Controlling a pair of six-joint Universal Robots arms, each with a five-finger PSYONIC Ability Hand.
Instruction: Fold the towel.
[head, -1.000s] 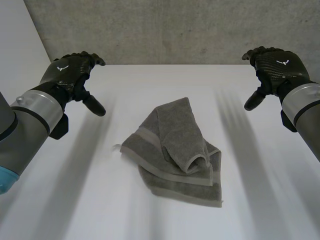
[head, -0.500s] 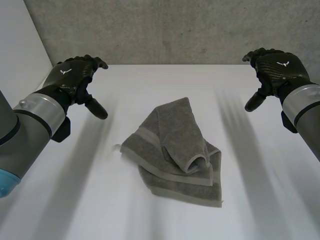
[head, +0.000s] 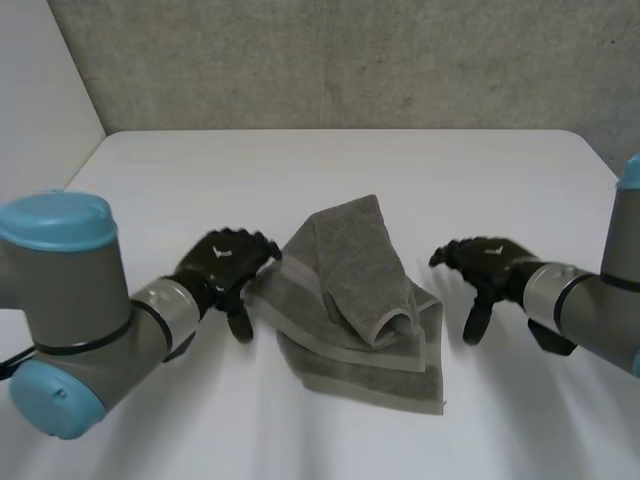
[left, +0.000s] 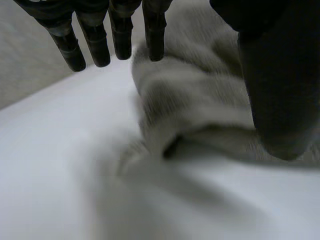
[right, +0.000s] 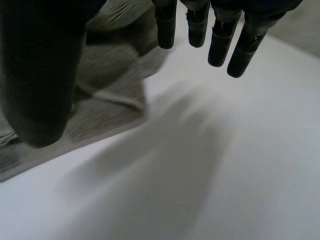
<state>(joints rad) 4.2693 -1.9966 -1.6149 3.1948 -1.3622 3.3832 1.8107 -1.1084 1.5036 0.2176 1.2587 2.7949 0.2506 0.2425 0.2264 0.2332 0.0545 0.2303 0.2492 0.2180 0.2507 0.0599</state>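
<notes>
A grey towel (head: 350, 300) lies crumpled and partly folded over itself in the middle of the white table (head: 330, 170). My left hand (head: 225, 262) hangs low at the towel's left corner, fingers straight and spread, nothing held. In the left wrist view its fingers (left: 120, 35) hover just over the towel's edge (left: 190, 110) and its thumb (left: 275, 90) stands above the cloth. My right hand (head: 485, 265) is low just off the towel's right edge, open as well. In the right wrist view the towel (right: 105, 95) lies under its thumb (right: 40, 75), and the fingers (right: 220, 35) are above bare table.
A grey concrete wall (head: 350, 60) stands behind the table's far edge. Bare white table (head: 200, 420) stretches in front of the towel and to both sides. My two forearms reach in from the near corners.
Both hands have dropped from high near the table's far corners down and inward to the towel's left and right sides. The towel has not moved.
</notes>
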